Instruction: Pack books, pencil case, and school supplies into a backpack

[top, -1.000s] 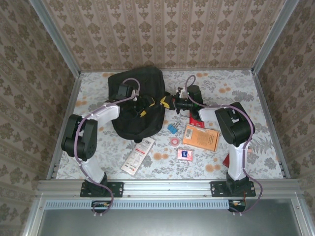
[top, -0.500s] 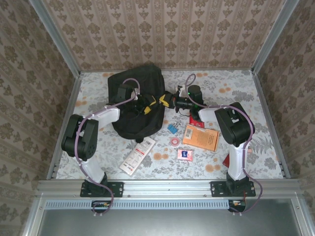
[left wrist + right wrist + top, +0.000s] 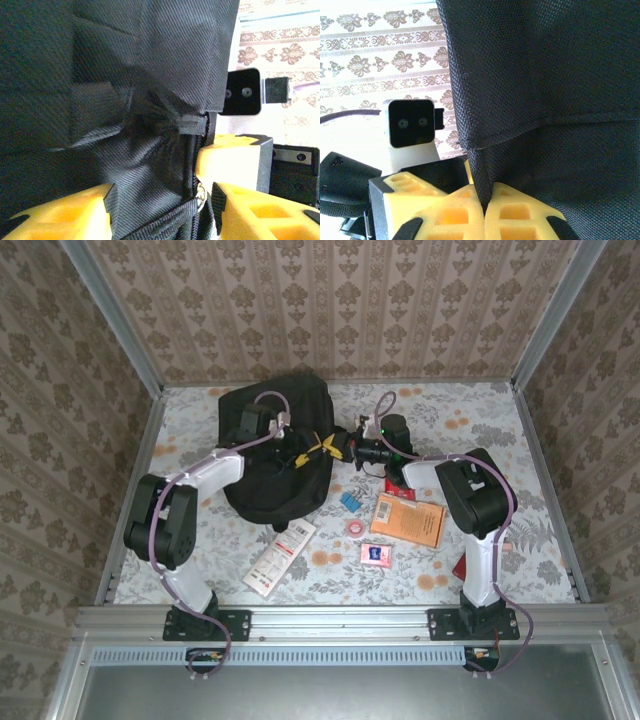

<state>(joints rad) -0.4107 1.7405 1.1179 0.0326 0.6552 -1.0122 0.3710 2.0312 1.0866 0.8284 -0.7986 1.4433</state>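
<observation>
The black backpack (image 3: 270,455) lies at the back middle of the table. My left gripper (image 3: 312,447) reaches over it from the left. Its yellow jaws (image 3: 162,200) are still open, closing around backpack (image 3: 100,75) fabric beside the zip and its metal pull ring (image 3: 200,192). From the right, my right gripper (image 3: 342,450) is shut on a thin edge of the backpack (image 3: 545,75), pinched between its pads (image 3: 484,205). The orange book (image 3: 408,520), a blue block (image 3: 350,502), a pink tape roll (image 3: 355,528) and a pink-and-blue packet (image 3: 375,554) lie near the right arm.
A long flat white-and-red pouch (image 3: 280,555), possibly the pencil case, lies in front of the backpack. A red book (image 3: 460,566) peeks out beside the right arm's base, and another red item (image 3: 396,483) lies under its forearm. Patterned walls close in three sides.
My left gripper has risen a little, and its jaws have narrowed onto the fabric. The right gripper keeps its hold.
</observation>
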